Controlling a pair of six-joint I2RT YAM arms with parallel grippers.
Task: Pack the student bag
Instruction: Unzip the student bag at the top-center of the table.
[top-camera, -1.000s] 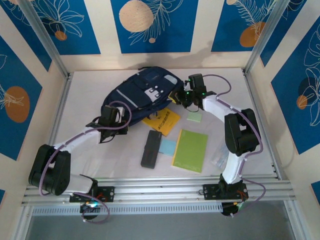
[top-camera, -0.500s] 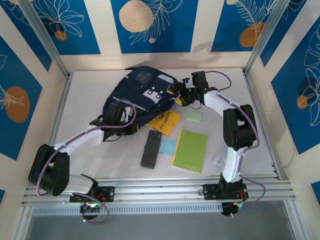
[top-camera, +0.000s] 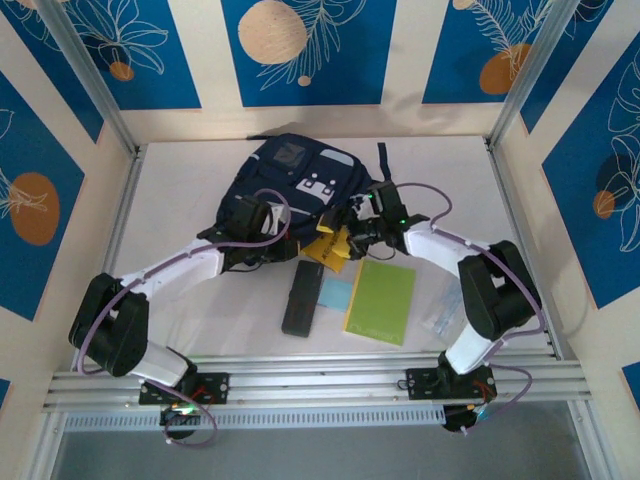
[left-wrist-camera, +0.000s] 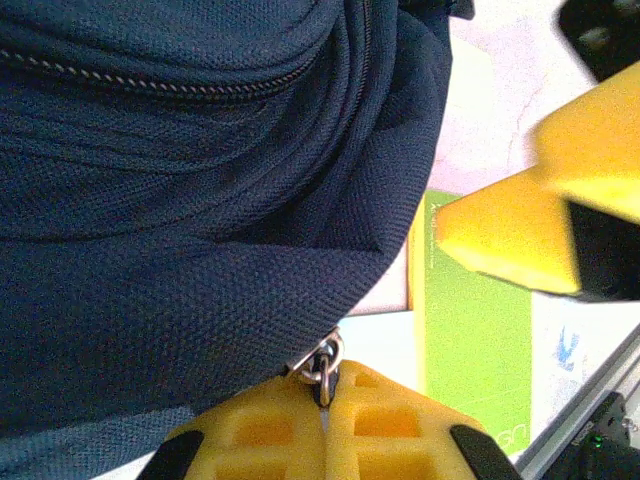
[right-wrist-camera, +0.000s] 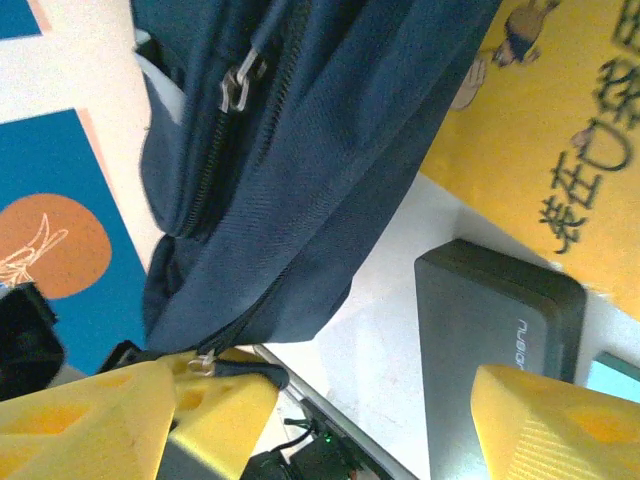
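Note:
The student bag (top-camera: 292, 178) lies at the back of the table, dark navy with a white patch. My left gripper (top-camera: 283, 243) is at the bag's near edge, shut on a metal zipper pull (left-wrist-camera: 325, 372) where the navy fabric (left-wrist-camera: 200, 200) ends. Just to its right, my right gripper (top-camera: 352, 232) hangs open over the yellow booklet (top-camera: 335, 250), holding nothing. In the right wrist view the right gripper (right-wrist-camera: 315, 385) spans bare table between the bag (right-wrist-camera: 330, 150) and a dark case (right-wrist-camera: 490, 330). The held zipper pull (right-wrist-camera: 203, 362) shows at lower left.
In front of the bag lie a dark rectangular case (top-camera: 302, 297), a light blue note (top-camera: 337, 293), a green notebook (top-camera: 381, 300) and a clear plastic packet (top-camera: 440, 315). Metal rails run along the near edge (top-camera: 320, 372). A second zipper pull (right-wrist-camera: 240, 85) sits higher on the bag.
My right gripper has opened and swung from the bag's right side down-left to the yellow booklet. The left gripper, still shut, moved right along the bag's near edge.

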